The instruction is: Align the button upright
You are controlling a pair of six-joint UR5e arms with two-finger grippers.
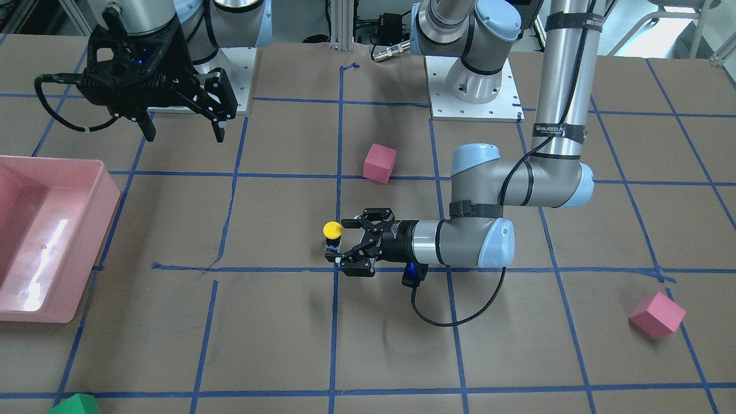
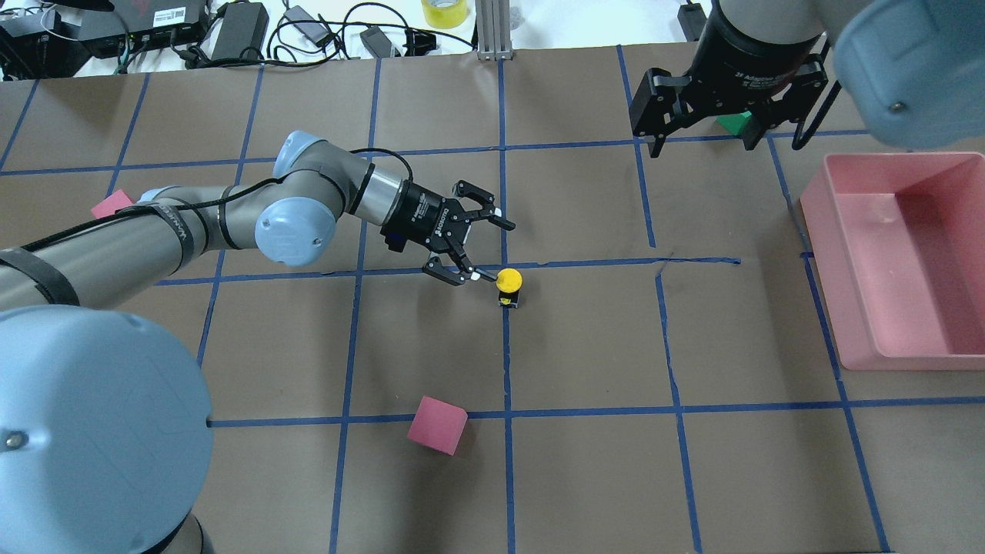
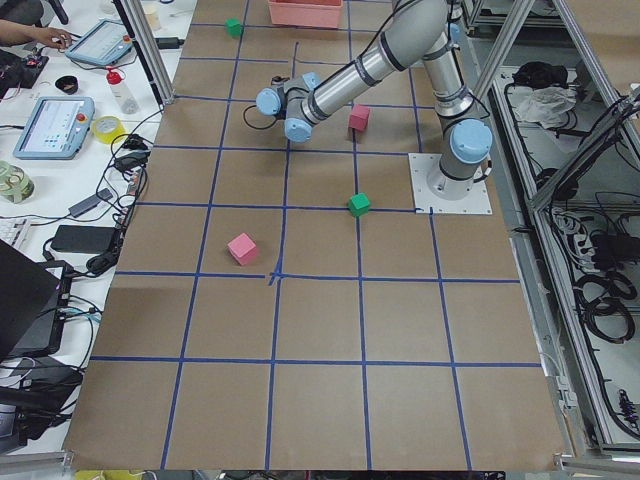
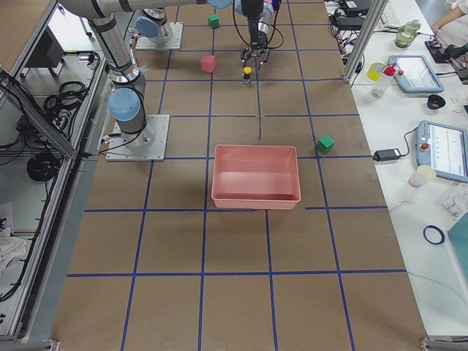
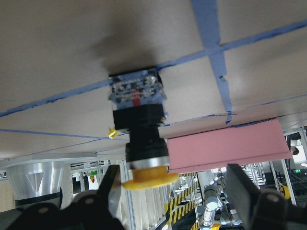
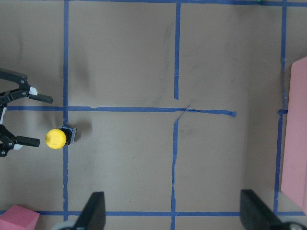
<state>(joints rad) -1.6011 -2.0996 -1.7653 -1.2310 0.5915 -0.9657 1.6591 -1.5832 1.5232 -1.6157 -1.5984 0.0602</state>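
The button (image 1: 332, 233) stands upright on the brown table with its yellow cap (image 2: 509, 279) on top, on a blue tape line near the middle. My left gripper (image 2: 494, 251) lies low and horizontal, open and empty. One fingertip (image 2: 481, 276) is right next to the cap; whether it touches I cannot tell. In the left wrist view the button (image 5: 139, 129) shows close up, near one finger (image 5: 110, 184). My right gripper (image 1: 184, 129) hangs open and empty, high above the table near its base. From its wrist view the button (image 6: 56, 138) shows far left.
A pink bin (image 2: 823, 231) stands on my right side. One pink cube (image 2: 437, 425) lies in front of my base, another (image 2: 112, 204) behind the left arm. A green cube (image 2: 735, 123) lies at the far right, behind the right gripper.
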